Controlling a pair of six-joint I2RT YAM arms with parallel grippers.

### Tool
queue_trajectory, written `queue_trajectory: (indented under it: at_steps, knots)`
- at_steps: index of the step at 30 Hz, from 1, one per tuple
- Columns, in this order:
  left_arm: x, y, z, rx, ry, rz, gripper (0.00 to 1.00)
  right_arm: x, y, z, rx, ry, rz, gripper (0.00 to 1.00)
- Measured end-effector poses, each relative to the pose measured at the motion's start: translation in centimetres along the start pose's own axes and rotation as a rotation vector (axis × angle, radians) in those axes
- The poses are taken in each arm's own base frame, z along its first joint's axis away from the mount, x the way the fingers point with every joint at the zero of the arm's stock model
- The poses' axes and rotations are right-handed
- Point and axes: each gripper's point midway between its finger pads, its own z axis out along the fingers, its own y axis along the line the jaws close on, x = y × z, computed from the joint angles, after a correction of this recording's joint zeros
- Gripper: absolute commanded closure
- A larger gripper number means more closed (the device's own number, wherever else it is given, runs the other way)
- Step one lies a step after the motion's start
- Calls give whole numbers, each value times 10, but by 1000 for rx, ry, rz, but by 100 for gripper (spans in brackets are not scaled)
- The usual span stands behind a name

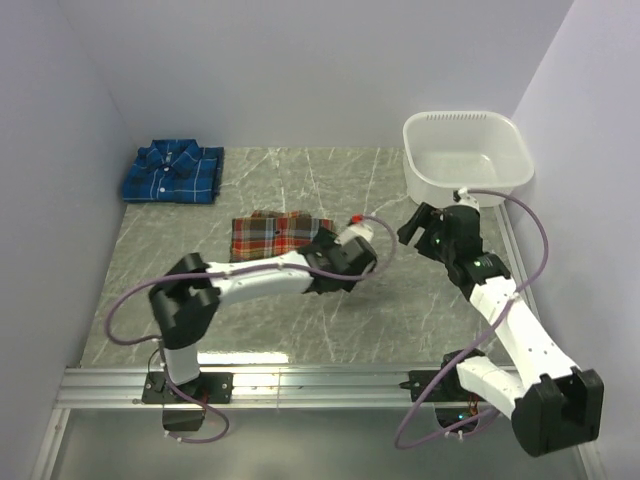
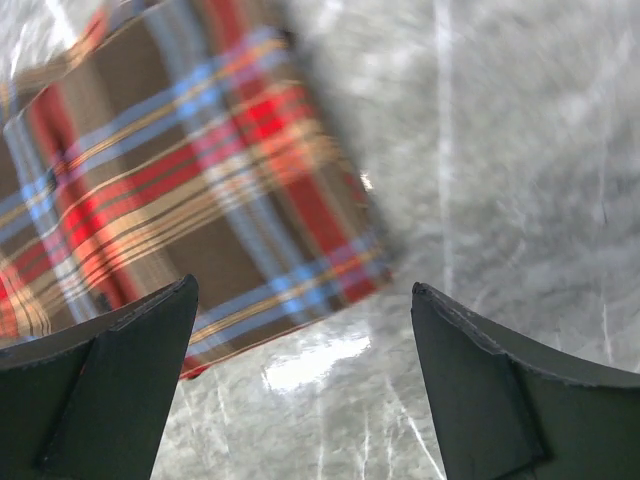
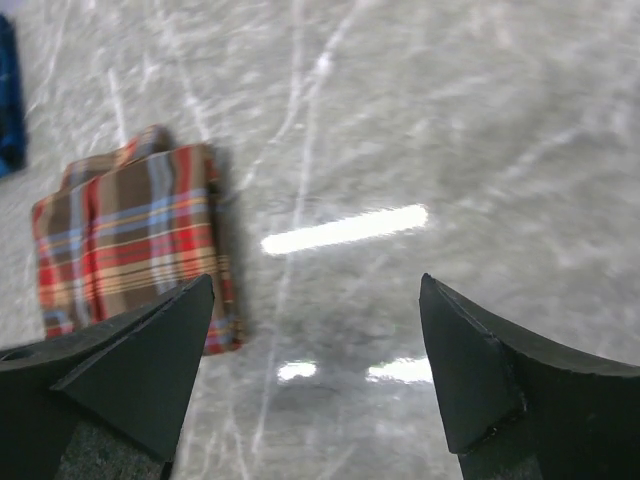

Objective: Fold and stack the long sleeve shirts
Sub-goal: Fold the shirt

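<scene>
Grey, white-veined tabletop (image 1: 300, 330) runs between pale lilac walls, with an aluminium rail (image 1: 320, 385) along its near edge carrying both arm bases.

The left arm reaches forward and to the right from its base. Its wrist ends over the near right corner of the red-orange plaid shirt (image 1: 270, 235). In the left wrist view the left gripper (image 2: 302, 288) has its two dark fingers (image 2: 130, 380) spread wide with nothing held between them. That corner of the shirt (image 2: 180, 180) shows between the two fingertips, and bare table shows under the right-hand finger. Whether the left-hand finger touches the cloth cannot be told.

The red-orange plaid shirt lies folded into a flat rectangle near the middle of the table.

To the right of the shirt and well apart from it, the right gripper (image 1: 410, 225) hangs over bare table. Its own camera shows the right gripper (image 3: 315, 282) with its fingers wide apart and empty. The shirt (image 3: 130, 240) sits off to the left of them.

Farther right of the shirt and beyond it, a white plastic tub (image 1: 430, 160) stands at the far right corner, just behind the right wrist.

Beyond the shirt and to its left, well apart from it, the blue plaid shirt (image 1: 172, 172) lies folded with its collar up, close to the left wall. The two shirts are not stacked.
</scene>
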Motion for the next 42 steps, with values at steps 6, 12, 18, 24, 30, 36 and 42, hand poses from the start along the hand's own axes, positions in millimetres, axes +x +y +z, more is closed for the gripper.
queue_trajectory:
  at_steps: [6, 12, 18, 24, 30, 36, 42]
  knots:
    - [20, -36, 18, -69, 14, 227, 12, 19, -29, -12, 46, -13, 25, 10]
    - [40, -34, 35, -146, 52, 358, 19, 31, -42, -10, 70, 3, 43, 10]
    - [42, -30, 40, -170, 56, 396, 30, 35, -45, -6, 67, 6, 65, 11]
    - [47, -32, 47, -176, 60, 415, 42, 43, -51, -1, 67, 16, 88, 11]
    - [55, -31, 50, -176, 64, 417, 73, 51, -45, 7, 27, 46, 116, 12]
    - [61, -30, 50, -169, 70, 410, 99, 74, -32, 22, -81, 115, 189, 12]
    - [52, -25, 31, -100, 48, 330, 99, 104, -9, 38, -220, 221, 320, 4]
